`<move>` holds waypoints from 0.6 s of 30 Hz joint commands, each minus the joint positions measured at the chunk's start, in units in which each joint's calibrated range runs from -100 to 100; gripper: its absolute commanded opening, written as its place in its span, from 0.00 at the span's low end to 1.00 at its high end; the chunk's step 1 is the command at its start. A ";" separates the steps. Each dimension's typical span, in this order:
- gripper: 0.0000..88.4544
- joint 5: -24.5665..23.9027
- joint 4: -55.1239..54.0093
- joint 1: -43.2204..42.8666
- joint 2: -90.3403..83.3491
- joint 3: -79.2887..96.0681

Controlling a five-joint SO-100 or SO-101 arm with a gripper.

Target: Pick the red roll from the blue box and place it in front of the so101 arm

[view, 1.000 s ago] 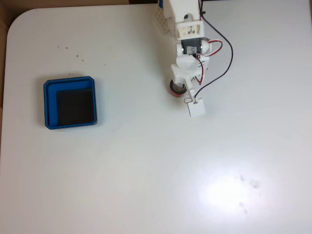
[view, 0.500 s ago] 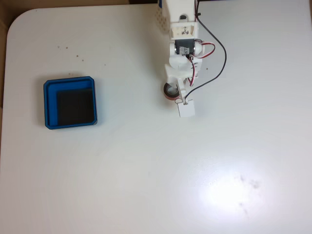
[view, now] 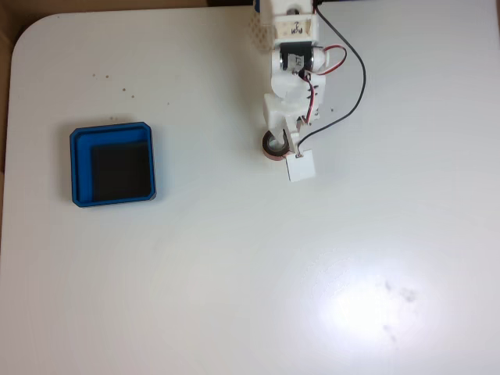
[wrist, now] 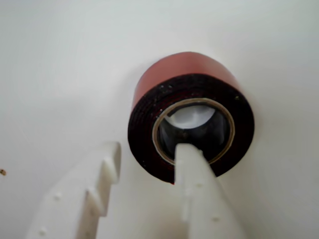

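Note:
The red roll [wrist: 184, 69] lies flat on the white table, its pale core and hole facing up. My gripper [wrist: 149, 149] is open: one white finger [wrist: 197, 184] reaches into the roll's hole, the other finger [wrist: 94, 189] stands left of the roll with a gap between. In the fixed view the so101 arm [view: 293, 58] comes down from the top edge, and the gripper [view: 276, 143] sits over the red roll [view: 269, 154]. The blue box [view: 75, 168] rests far to the left, and its black floor holds nothing.
A small white square tag [view: 301, 166] hangs beside the gripper, right of the roll. Red and black wires [view: 355, 86] loop off the arm's right side. Table edges [view: 9, 78] run along the left and top left. A bright glare patch lies at lower right.
The gripper and the red roll have shifted a little to the left in the fixed view. The arm has drawn slightly toward the top edge, and the tag moved with it.

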 commanded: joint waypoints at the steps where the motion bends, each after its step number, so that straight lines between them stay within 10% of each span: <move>1: 0.11 0.16 -0.79 -0.22 -8.71 3.15; 18: 0.11 -0.10 -1.04 -0.03 -49.77 20.49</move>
